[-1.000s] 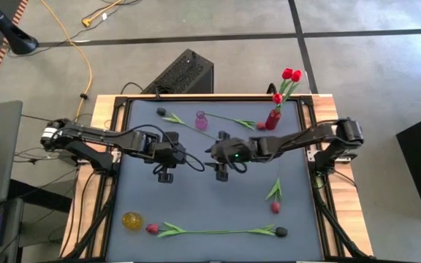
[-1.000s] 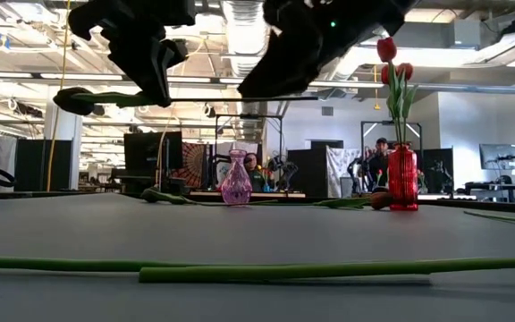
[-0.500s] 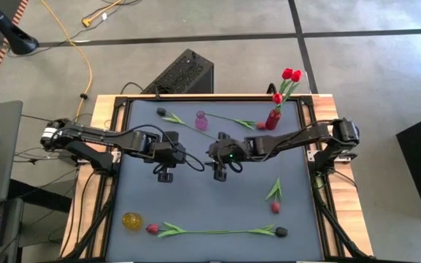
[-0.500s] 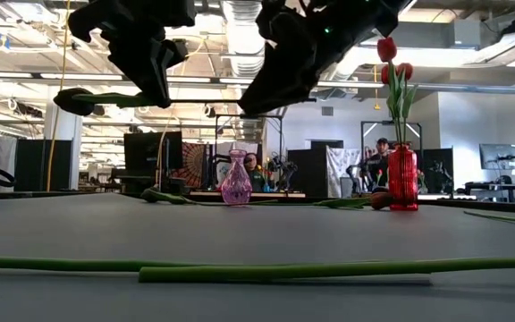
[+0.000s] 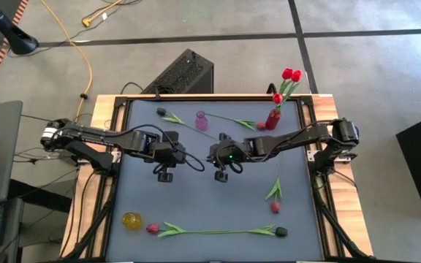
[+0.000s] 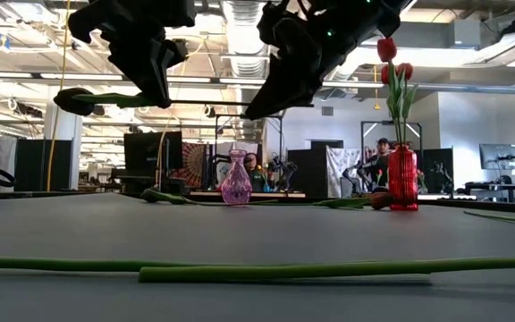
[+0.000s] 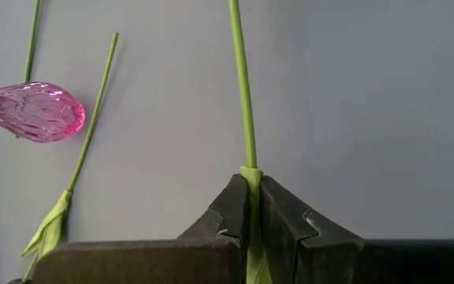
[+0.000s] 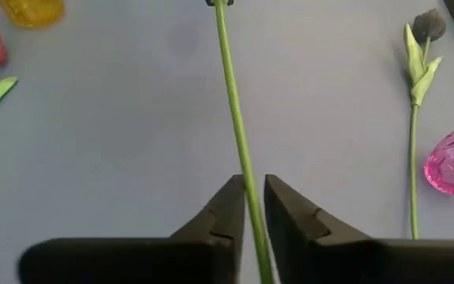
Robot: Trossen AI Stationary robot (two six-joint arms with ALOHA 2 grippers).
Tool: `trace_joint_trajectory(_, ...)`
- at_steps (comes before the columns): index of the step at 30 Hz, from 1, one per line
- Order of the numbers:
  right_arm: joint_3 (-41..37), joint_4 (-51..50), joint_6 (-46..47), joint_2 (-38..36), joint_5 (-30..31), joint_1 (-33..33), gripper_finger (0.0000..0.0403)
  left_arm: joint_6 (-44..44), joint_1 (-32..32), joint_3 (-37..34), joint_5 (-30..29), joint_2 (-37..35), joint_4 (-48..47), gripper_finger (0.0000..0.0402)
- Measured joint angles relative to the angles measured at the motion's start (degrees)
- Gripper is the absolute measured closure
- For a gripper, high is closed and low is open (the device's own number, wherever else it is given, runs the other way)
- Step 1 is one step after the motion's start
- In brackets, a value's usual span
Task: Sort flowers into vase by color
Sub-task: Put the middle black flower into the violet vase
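Note:
One of the flowers, its thin green stem (image 8: 231,102) level, hangs above the grey table between my two grippers. My left gripper (image 5: 168,157) is shut on the stem, and my right gripper (image 5: 221,157) is closing on it a little to the right. A dark green leaf (image 6: 79,99) sticks out past the left gripper. A red vase (image 5: 272,118) with red tulips stands at the far right. A pink vase (image 5: 202,120) stands at the far middle and a yellow vase (image 5: 131,220) at the near left. My left gripper pinches the stem (image 7: 250,175) between its two fingers, which come from above and lie across it. The stem runs level, clear of the table. My right gripper has the same stem (image 8: 246,180) between its two fingers, slanting down from the right. The stem runs straight on toward the left gripper.
Loose flowers lie on the table. One with a dark head (image 5: 161,111) and one with a red head (image 5: 260,126) lie by the pink vase, and one lies at the right (image 5: 275,197). Two long ones (image 5: 210,231) lie along the near edge.
My right gripper has nearly shut on the stem that my left gripper holds aloft. The stem has stayed level where it was.

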Motion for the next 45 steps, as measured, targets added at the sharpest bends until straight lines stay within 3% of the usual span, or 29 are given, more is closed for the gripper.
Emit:
trace_joint_trajectory(5, 0.0, -0.75, -0.07, 0.0, -0.02, -0.02, 0.0375, -0.06, 0.0, 0.0, -0.07, 0.0, 0.14, 0.0393)
trace_joint_trajectory(15, -0.02, -1.57, 2.46, 0.0, -0.02, -0.02, 0.0369, -0.98, -0.02, 0.0, 0.0, 0.0, 0.68, 0.0363)
trace_joint_trajectory(27, -2.82, -2.73, 5.86, 0.0, 0.17, -0.21, 0.0378, 3.64, -0.02, -0.04, -3.81, -2.31, 3.85, 0.0244)
trace_joint_trajectory(31, -6.01, 1.4, 6.88, -0.03, 0.13, -0.42, 0.0378, 6.72, -0.02, -0.04, -3.58, -7.97, 9.26, 0.0212)
trace_joint_trajectory(35, -7.98, 5.41, 7.52, -0.44, 0.11, -0.42, 0.0378, 7.66, 0.58, -1.03, -2.37, -14.98, 16.31, 0.0203)
trace_joint_trajectory(40, -10.39, 10.03, 7.54, -1.2, 0.09, 0.06, 0.0378, 6.4, 2.17, -10.15, 4.77, -23.99, 31.21, 0.0203)
trace_joint_trajectory(45, -12.74, 12.1, 7.53, -4.36, 0.04, 0.7, 0.0378, 3.64, 3.19, -21.46, 4.81, -31.94, 45.77, 0.0203)
